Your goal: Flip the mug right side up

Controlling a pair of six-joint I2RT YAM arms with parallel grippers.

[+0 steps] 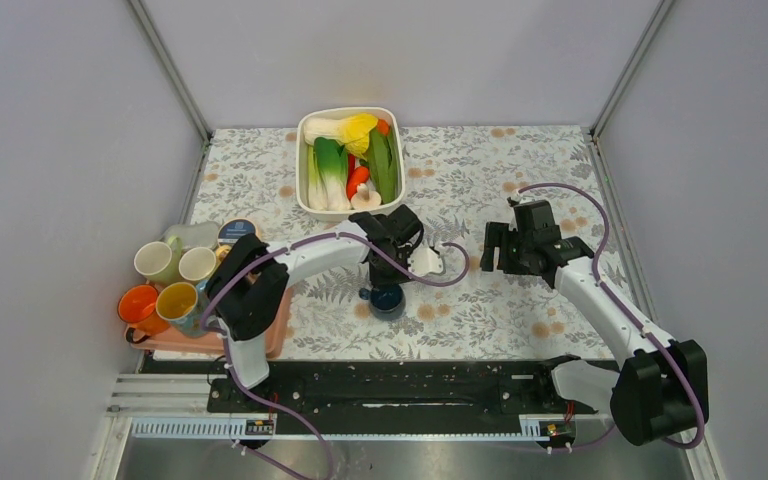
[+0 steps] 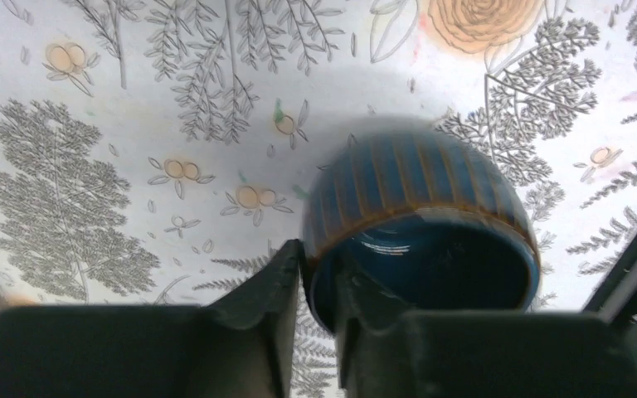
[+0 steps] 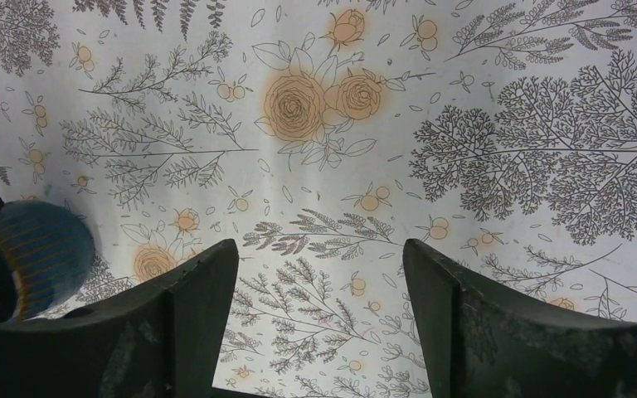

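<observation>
Mug (image 2: pixel 431 215), dark blue with thin brown stripes, is pinched by the left jaws at its rim: one finger (image 2: pixel 274 282) presses the outside of the wall and the other sits inside the mouth. It is upright, with the glossy inside facing the left wrist camera. The mug is blurred there, and I cannot tell whether it touches the counter (image 1: pixel 520 170).

From above, the mug (image 1: pixel 387 298) sits on the near side of the white tub (image 1: pixel 350 111) of vegetables, under the end of the left arm (image 1: pixel 310 255).

The right jaws are spread wide over bare flowered counter, nearer than the tub and off to its right, on the right arm (image 1: pixel 600 295). The mug (image 3: pixel 33 257) shows at the left edge of their view.

Left of the tub and nearer, a pink tray (image 1: pixel 270 335) carries several cups (image 1: pixel 159 261).
</observation>
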